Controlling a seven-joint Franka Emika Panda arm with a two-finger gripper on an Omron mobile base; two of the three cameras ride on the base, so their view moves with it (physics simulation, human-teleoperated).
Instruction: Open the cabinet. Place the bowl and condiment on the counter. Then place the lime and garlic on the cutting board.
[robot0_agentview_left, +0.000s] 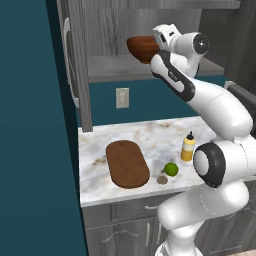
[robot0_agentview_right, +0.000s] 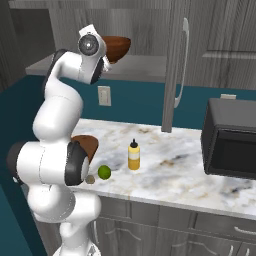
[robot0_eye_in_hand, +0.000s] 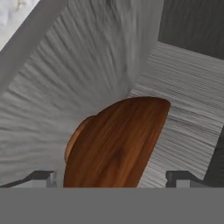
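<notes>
Hand view, bowl on cabinet shelf, between open fingers

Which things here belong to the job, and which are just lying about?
Job: cabinet, open; bowl on its shelf, before the open claw; condiment, lime, garlic, cutting board, all on the counter.
Lying about: microwave; wall outlet.

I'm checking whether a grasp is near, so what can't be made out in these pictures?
- Hand: in both base views the wrist covers its fingertips.
- Bowl: hand view's bottom edge cuts off its near side, so contact is unclear.
- Cutting board: right base view, mostly behind the arm.
- Garlic: too small for detail.
</notes>
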